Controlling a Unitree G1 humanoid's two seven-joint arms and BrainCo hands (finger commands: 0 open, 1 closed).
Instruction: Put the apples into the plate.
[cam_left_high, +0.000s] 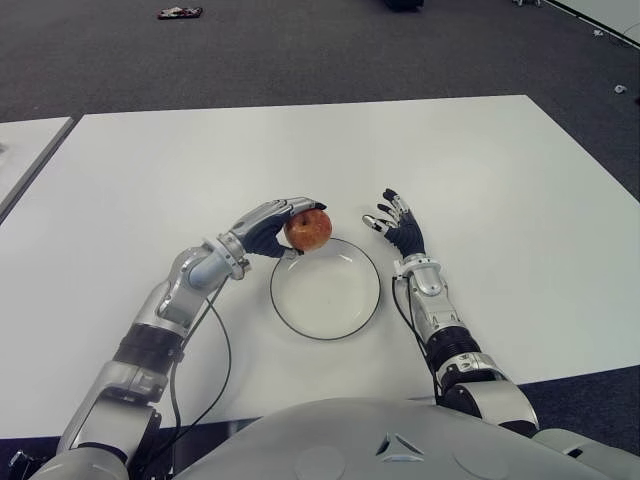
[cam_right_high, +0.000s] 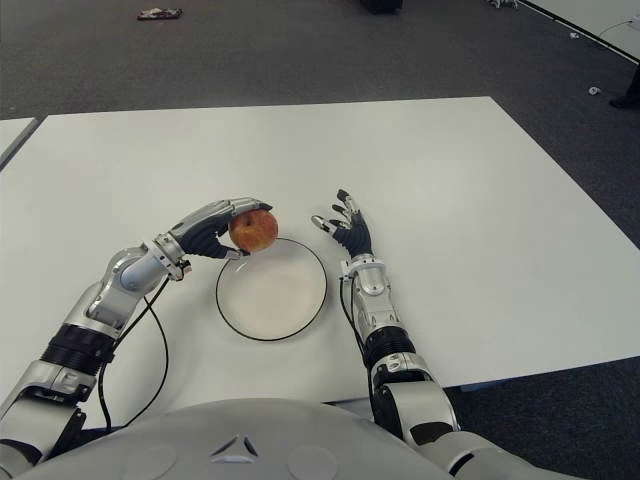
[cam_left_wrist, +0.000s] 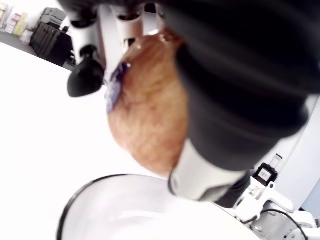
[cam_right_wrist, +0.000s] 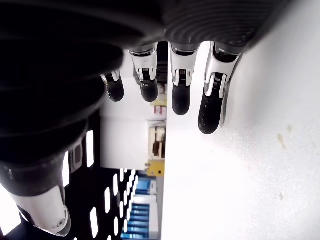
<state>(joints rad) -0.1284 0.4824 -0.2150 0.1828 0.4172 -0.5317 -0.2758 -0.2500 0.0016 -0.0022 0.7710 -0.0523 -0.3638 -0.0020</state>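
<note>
Apple (cam_left_high: 308, 229) clasped in left hand (cam_left_high: 268, 226), fingers (cam_left_wrist: 82, 75) curled over top, thumb beneath. Apple sits over far left rim of plate (cam_left_high: 325, 289); plate holds nothing. Plate near desk's (cam_left_high: 480, 170) front edge. Right hand (cam_left_high: 400, 225) just right of plate, fingers spread, holding nothing.

Laboratory or office-type room: plain white rectangular tabletop (cam_left_high: 480, 180) on dark grey carpeted floor (cam_left_high: 300, 50), a second white table (cam_left_high: 25, 145) at the left edge, and dark equipment cases (cam_left_wrist: 47, 32) at the wrist view's upper left.
</note>
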